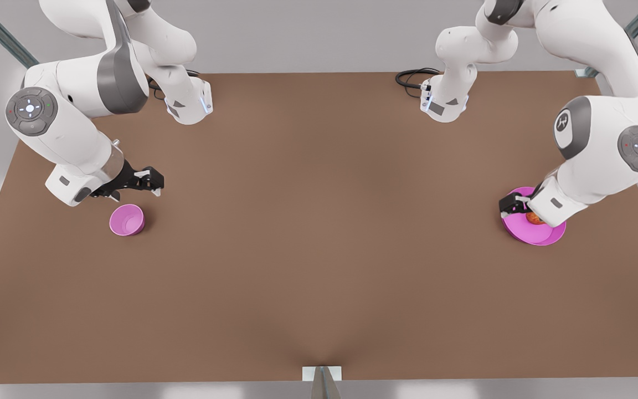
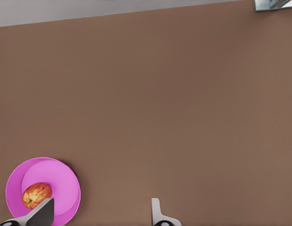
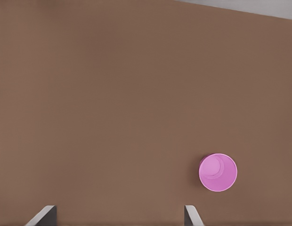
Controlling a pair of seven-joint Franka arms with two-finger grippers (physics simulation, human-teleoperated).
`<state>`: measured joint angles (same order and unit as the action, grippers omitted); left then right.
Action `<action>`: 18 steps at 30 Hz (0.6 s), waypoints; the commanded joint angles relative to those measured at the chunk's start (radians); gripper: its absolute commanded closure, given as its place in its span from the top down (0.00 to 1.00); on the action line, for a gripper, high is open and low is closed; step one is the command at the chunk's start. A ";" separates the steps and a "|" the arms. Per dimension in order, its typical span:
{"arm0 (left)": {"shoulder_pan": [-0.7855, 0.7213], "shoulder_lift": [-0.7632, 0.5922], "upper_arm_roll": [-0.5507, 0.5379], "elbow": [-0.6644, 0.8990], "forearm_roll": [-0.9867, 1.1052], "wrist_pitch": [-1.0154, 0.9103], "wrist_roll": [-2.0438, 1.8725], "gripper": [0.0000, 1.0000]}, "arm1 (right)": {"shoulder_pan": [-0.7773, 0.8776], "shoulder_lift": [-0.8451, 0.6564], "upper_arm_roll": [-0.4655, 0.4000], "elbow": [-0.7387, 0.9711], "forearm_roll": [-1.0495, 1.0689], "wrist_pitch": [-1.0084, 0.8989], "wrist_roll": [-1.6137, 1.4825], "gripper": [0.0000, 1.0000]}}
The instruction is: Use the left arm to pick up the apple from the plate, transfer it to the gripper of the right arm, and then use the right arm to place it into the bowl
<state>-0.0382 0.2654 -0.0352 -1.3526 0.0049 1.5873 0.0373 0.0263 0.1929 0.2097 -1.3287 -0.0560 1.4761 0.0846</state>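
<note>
Front view: left gripper [image 1: 518,206] open, empty, over plate [image 1: 546,235] at far-right; apple [image 2: 36,195] well below its fingertips. Right gripper [image 1: 153,180] open, empty, waits near bowl [image 1: 127,220].

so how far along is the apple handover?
Nothing is done: the apple sits on the plate. In hand: the left claw is open, high over the plate and the apple, not gripping it. The right claw waits open near the empty bowl. Left: grasp, handover, drop in bowl.
</note>
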 commanded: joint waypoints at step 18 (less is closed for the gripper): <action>0.086 -0.003 0.322 -0.731 -0.203 0.836 0.634 1.00 | -0.003 -0.001 0.000 0.000 0.001 0.001 0.023 1.00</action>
<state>0.0441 0.2635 0.2804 -2.0706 -0.1366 2.2428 0.2471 0.0230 0.1929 0.2097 -1.3289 -0.0557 1.4775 0.0991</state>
